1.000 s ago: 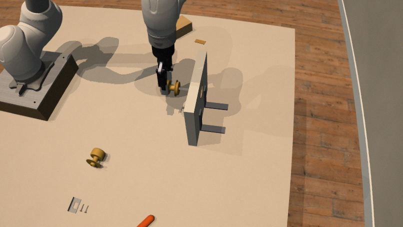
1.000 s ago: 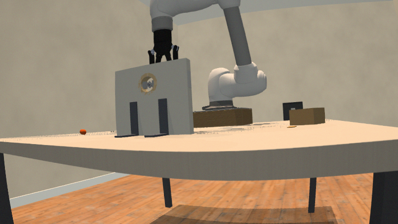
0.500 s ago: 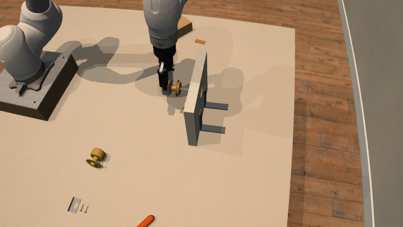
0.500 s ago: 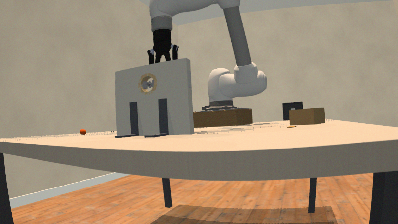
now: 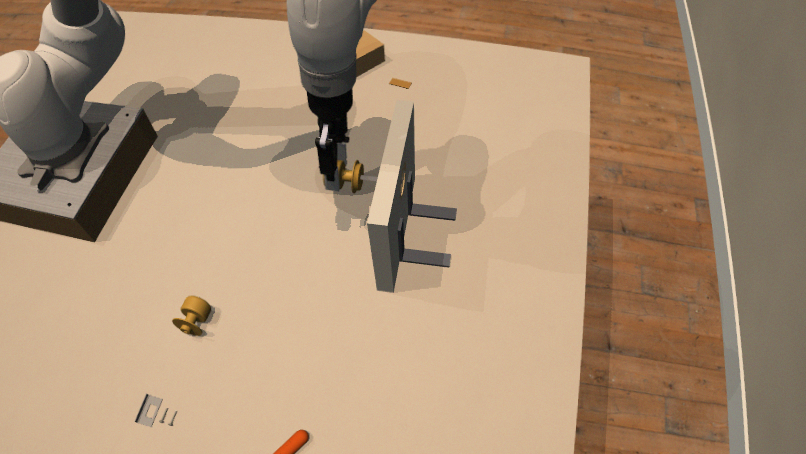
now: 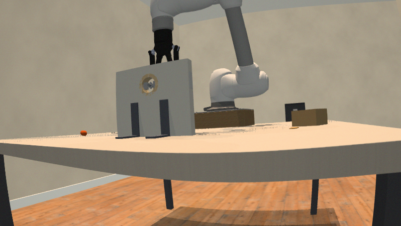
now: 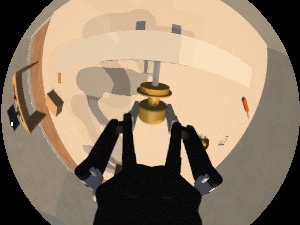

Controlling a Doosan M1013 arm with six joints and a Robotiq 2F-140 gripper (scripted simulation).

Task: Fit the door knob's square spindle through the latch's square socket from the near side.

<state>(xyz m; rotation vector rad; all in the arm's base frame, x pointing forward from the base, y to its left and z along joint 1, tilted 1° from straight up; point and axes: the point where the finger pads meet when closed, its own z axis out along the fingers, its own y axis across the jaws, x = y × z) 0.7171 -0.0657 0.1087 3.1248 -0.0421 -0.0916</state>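
Note:
My gripper (image 5: 332, 169) points down and is shut on a brass door knob (image 5: 349, 175), held level on the robot's side of the upright wooden door panel (image 5: 392, 191). The knob's round plate stands a short way off the wood. Its grey square spindle (image 5: 369, 177) points at the panel and reaches its face. In the wrist view the knob (image 7: 153, 102) sits between my fingers and the spindle (image 7: 154, 71) meets the panel (image 7: 153, 44). In the exterior view the latch socket (image 6: 147, 83) shows inside a brass ring on the far face, with a grey piece in it.
A second brass knob (image 5: 192, 315) lies at the table's front left. A strike plate with screws (image 5: 152, 410) and an orange tool handle (image 5: 293, 441) lie near the front edge. A cardboard box (image 5: 369, 53) sits behind my arm. Two dark support feet (image 5: 431, 234) stick out behind the panel.

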